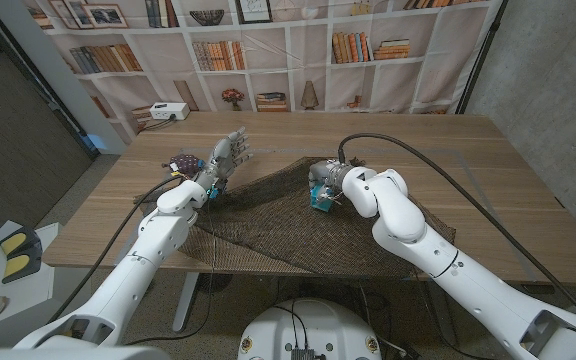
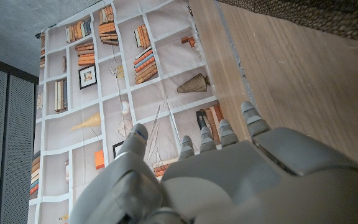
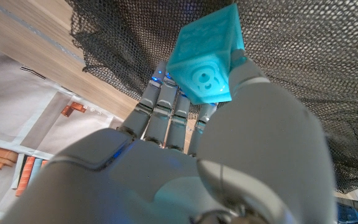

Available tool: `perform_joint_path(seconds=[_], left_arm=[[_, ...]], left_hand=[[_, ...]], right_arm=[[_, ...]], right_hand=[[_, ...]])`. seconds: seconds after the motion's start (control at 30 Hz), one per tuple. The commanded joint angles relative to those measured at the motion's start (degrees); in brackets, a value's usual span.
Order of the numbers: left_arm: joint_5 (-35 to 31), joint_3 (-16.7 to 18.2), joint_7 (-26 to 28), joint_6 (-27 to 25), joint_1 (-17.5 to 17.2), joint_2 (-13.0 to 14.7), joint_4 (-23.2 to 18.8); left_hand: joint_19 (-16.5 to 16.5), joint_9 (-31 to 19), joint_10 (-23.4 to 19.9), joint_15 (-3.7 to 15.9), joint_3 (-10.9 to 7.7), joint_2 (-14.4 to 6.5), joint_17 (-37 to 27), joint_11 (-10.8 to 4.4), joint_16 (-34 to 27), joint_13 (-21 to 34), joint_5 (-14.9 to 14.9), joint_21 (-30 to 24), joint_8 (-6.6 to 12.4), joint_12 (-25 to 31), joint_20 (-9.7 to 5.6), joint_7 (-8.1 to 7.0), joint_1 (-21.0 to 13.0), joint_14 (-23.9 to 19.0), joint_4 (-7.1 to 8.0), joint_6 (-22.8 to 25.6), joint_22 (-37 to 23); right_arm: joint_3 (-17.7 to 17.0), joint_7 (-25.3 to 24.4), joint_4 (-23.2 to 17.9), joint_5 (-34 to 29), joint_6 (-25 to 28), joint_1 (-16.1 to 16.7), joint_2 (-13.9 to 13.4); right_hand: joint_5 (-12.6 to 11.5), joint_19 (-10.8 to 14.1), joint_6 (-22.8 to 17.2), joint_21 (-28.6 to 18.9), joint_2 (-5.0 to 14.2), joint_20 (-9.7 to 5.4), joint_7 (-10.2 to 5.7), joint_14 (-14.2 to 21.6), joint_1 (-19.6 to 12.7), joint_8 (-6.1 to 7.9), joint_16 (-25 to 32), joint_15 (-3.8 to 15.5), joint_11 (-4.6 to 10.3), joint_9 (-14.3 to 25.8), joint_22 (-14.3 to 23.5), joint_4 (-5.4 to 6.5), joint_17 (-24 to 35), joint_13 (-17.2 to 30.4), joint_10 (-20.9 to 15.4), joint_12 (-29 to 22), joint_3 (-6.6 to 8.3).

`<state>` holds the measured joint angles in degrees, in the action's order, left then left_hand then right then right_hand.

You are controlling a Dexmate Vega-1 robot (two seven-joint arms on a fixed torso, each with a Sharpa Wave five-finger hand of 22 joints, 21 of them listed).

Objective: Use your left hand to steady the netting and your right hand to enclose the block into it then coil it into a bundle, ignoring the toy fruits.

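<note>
A dark netting (image 1: 288,225) lies spread over the middle of the wooden table (image 1: 468,160). My right hand (image 1: 330,183) hovers over the netting's far part and pinches a cyan block (image 1: 320,198) between thumb and fingers. In the right wrist view the block (image 3: 207,59) sits at the fingertips of that hand (image 3: 185,162), close above the netting (image 3: 303,62). My left hand (image 1: 230,152) stands at the netting's left edge, fingers apart and pointing forward, holding nothing. The left wrist view shows this hand (image 2: 229,180) over bare table wood, with the netting (image 2: 328,15) off to one side.
A dark toy fruit (image 1: 181,163) lies just left of my left hand. A white box (image 1: 168,112) sits at the table's back left corner. A bookshelf backdrop (image 1: 268,50) stands behind the table. Bare wood (image 1: 508,190) shows to the right of the netting.
</note>
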<state>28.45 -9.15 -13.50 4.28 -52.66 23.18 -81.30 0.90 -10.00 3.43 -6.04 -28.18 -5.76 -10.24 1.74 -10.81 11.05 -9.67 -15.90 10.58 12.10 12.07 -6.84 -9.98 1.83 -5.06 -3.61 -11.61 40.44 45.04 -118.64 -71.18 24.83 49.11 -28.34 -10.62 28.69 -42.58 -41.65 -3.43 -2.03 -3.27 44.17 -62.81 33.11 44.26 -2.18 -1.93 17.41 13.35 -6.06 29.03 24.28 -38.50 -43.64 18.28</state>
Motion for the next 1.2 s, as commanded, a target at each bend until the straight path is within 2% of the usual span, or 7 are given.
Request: perform_joint_path(seconds=[0.03,0.17,0.3,0.6,0.73,1.03,1.2], left_arm=[[-0.03,-0.16,-0.38,0.13,0.52,-0.04,0.62],[0.17,-0.09,-0.46,0.15,0.53,-0.18,0.75],[0.22,-0.08,-0.72,0.30,0.61,-0.17,0.92],[0.26,-0.26,-0.95,0.12,0.98,-0.35,1.44],[0.19,-0.38,-1.10,0.26,1.27,-0.50,1.82],[0.12,-0.62,-1.47,0.41,1.87,-0.83,2.61],[-0.03,-0.52,-1.23,0.45,1.75,-0.74,2.24]], left_hand=[[0.18,-0.17,0.00,-0.07,-0.30,-0.15,-0.15,-0.20,0.09,0.11,-0.34,0.21,0.11,0.08,0.18,-0.16,0.55,-0.30,0.05,0.25,-0.15],[0.10,-0.17,0.01,-0.10,-0.28,-0.10,-0.15,-0.21,0.10,0.11,-0.33,0.27,0.17,0.07,0.18,-0.15,0.58,-0.27,0.05,0.44,-0.15],[0.11,-0.17,0.04,-0.16,-0.26,-0.05,-0.16,-0.15,0.10,0.11,-0.33,0.28,0.16,0.06,0.18,-0.10,0.61,-0.27,0.04,0.47,-0.15],[-0.01,-0.17,0.09,-0.23,-0.18,0.09,-0.17,-0.04,0.12,0.11,-0.33,0.37,0.25,0.03,0.19,-0.06,0.74,-0.17,0.05,0.84,-0.16],[-0.01,-0.17,0.10,-0.23,-0.16,0.12,-0.17,-0.07,0.12,0.11,-0.33,0.39,0.25,0.03,0.19,-0.01,0.77,-0.17,0.06,0.90,-0.16],[-0.03,-0.17,0.12,-0.33,-0.14,0.15,-0.18,-0.02,0.08,0.12,-0.34,0.43,0.19,0.02,0.18,0.00,0.83,-0.22,0.07,0.88,-0.16],[0.02,-0.17,0.08,-0.31,-0.15,0.14,-0.18,-0.14,0.09,0.12,-0.35,0.44,0.15,0.03,0.17,0.06,0.85,-0.21,0.07,0.84,-0.16]], right_arm=[[1.49,2.72,2.28,-0.63,1.03,-1.58,0.30],[1.81,5.65,2.26,-0.97,1.34,-2.30,0.43],[2.51,9.83,2.50,-2.24,1.60,-3.57,0.68],[2.30,15.59,1.68,-4.08,2.03,-4.32,0.97],[1.53,18.07,1.00,-4.20,2.24,-4.53,1.17],[-0.72,20.96,-0.90,-3.15,2.80,-4.41,1.19],[-4.43,16.52,-3.53,2.94,3.15,-1.95,0.43]], right_hand=[[0.08,-1.39,4.22,-1.01,13.75,0.54,0.10,3.25,-12.39,-2.70,-5.11,14.84,4.07,-1.26,-0.92,1.11,13.11,-1.44,-0.73,2.59,0.98],[-0.01,-3.16,9.93,-1.33,12.56,1.18,-0.68,-0.56,-9.92,-7.63,-12.35,14.64,3.36,-3.84,-2.23,1.42,7.65,-4.02,5.79,7.37,1.60],[-0.23,-4.85,14.91,-1.02,11.04,2.08,-0.96,-4.43,-6.42,-11.64,-17.25,13.63,2.54,-5.43,-2.89,2.13,4.28,-6.23,11.94,12.24,1.12],[-0.67,-7.64,24.69,0.22,9.13,4.19,-1.13,-12.29,-2.52,-17.82,-24.22,11.17,2.87,-6.22,-3.18,1.93,0.10,-8.98,20.69,19.44,0.70],[-0.68,-8.77,29.33,0.99,7.62,5.12,-1.02,-15.57,1.63,-20.38,-25.98,9.76,2.13,-6.24,-3.22,3.19,-0.45,-9.82,24.13,22.19,-1.32],[-2.10,-11.21,35.32,3.59,3.22,7.08,0.05,-20.40,14.91,-22.31,-28.16,7.75,1.00,-6.10,-3.23,8.35,-1.06,-10.86,28.26,26.38,-8.60],[-2.75,-12.60,37.07,5.11,2.49,8.20,0.86,-22.55,20.96,-22.26,-28.97,6.26,-0.15,-6.01,-3.20,11.15,-1.21,-10.98,29.42,27.69,-11.57]])
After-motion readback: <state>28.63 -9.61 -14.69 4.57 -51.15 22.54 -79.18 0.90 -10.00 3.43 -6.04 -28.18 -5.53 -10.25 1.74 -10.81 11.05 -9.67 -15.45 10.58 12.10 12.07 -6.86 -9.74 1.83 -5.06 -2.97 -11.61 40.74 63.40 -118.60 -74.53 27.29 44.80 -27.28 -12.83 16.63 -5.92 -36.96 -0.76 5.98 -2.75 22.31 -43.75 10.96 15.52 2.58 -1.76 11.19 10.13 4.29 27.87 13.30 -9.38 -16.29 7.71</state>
